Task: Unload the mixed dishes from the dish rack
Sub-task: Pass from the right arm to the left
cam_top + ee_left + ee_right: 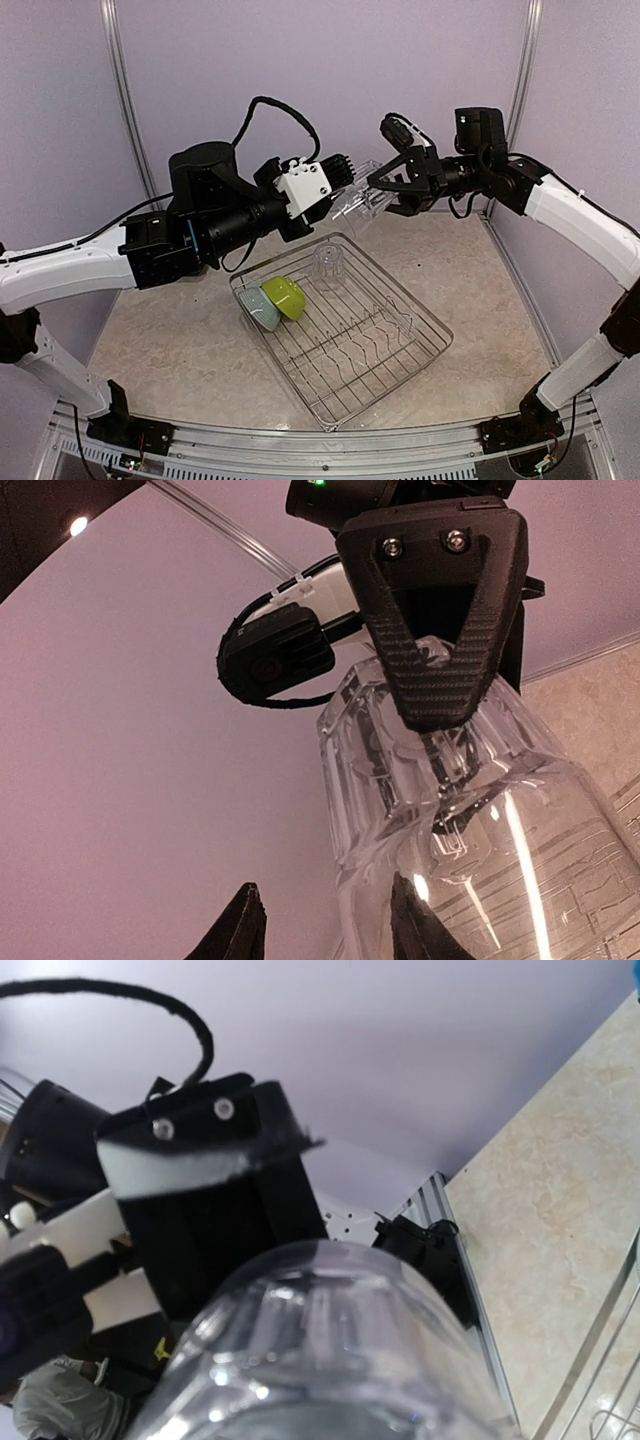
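Observation:
A clear glass (pixel 358 205) hangs on its side in the air above the far end of the dish rack (pixel 340 335). My right gripper (pixel 380 185) is shut on its base end; one textured finger (pixel 445 630) lies across the glass (pixel 500 860). My left gripper (pixel 338 182) is at the rim end. Its jaws (pixel 325 925) straddle the glass wall, the left tip still apart from it. In the right wrist view the glass (pixel 330 1360) hides my own fingers. A second clear glass (pixel 329 262), a lime bowl (pixel 285 297) and a pale-blue bowl (pixel 260 308) sit in the rack.
The rack lies diagonally on the beige tabletop (pixel 160 340), with rows of bare tines (pixel 360 350) in its near half. Purple walls close in the back and both sides. The frame rail (pixel 300 440) runs along the near edge.

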Robot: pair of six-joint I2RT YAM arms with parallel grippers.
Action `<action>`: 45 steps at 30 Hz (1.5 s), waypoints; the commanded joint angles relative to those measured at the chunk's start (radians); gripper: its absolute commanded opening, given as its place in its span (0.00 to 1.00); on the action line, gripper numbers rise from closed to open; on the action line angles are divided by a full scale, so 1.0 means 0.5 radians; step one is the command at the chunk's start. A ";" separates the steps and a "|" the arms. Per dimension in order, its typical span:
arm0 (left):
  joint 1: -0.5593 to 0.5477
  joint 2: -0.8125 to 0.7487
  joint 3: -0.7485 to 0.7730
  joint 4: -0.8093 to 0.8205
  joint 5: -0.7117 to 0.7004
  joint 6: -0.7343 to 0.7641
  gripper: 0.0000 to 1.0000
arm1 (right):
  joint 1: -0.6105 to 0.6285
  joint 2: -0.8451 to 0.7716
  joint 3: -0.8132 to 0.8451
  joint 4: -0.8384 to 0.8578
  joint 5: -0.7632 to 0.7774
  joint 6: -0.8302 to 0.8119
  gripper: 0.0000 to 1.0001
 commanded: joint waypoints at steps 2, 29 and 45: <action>-0.028 0.062 0.116 0.037 0.048 0.056 0.34 | -0.009 -0.065 -0.101 0.215 -0.088 0.138 0.27; 0.001 -0.024 0.109 -0.154 0.066 -0.137 0.00 | -0.089 -0.012 -0.146 0.278 -0.050 0.247 0.72; 0.247 -0.201 0.324 -0.942 -0.336 -1.276 0.00 | -0.301 0.095 0.386 -0.604 0.634 -0.504 0.99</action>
